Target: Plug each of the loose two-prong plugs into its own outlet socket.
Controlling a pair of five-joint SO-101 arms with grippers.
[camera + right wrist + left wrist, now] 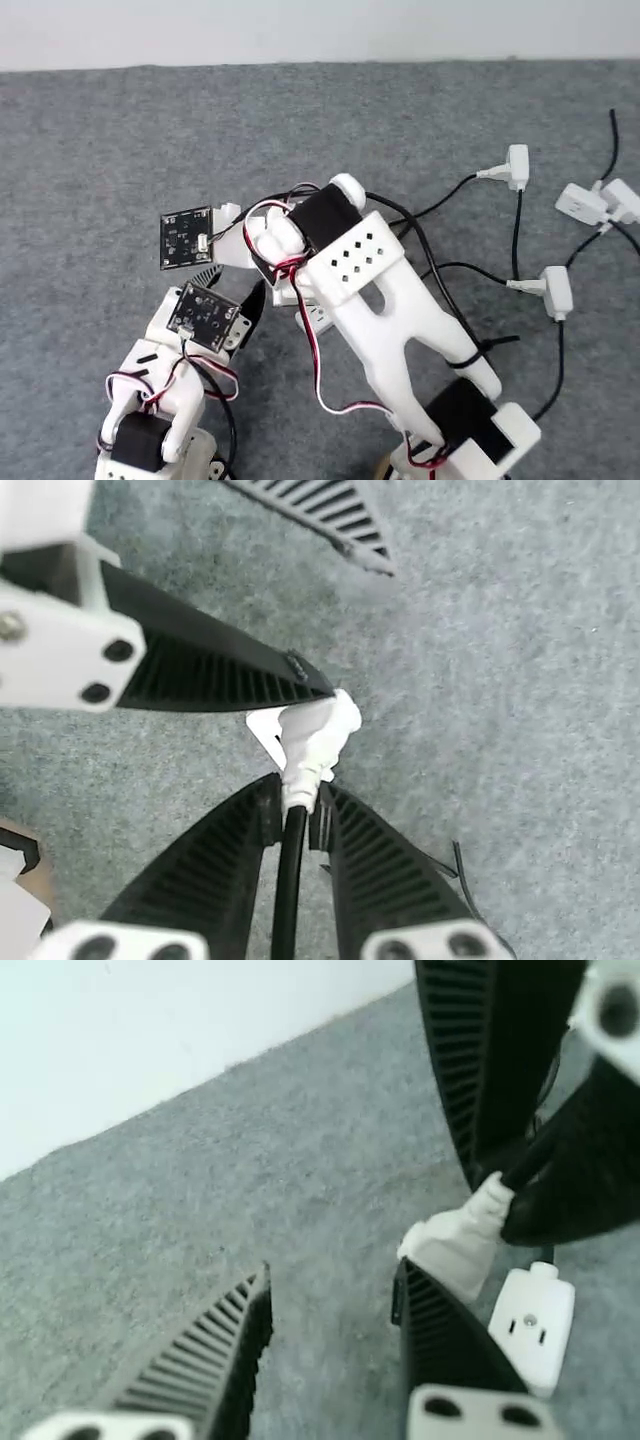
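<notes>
Right gripper (298,800) is clenched on the black cord (290,880) just behind the white plug (315,730), so I'm holding the plug by its tail rather than its body. My left gripper (332,1280) stands released, jaws part open, with one finger tip against or just beside the plug's nose. In the high view both wrists meet around 9 o'clock of centre, low over the grey carpet (100,150).

The plug's long axis runs in line with the cord and with the right gripper's fingers. It slopes down and away from that gripper toward the carpet. Its prongs are hidden from me, so I can't tell which way they are turned.

The socket (530,1325) lies flat just beside the plug, slots facing up. The nose looks to be off to one side of the slots, not over them.

To do this step well, I'd judge the plug must be tipped steeper, square to the socket face. With a grip on the cord it will likely wobble, so the left gripper should steady the socket or the plug body before I press.

Farther out, at 2 to 3 o'clock, three white blocks (555,290) with cords look already joined, though I can't be sure.
</notes>
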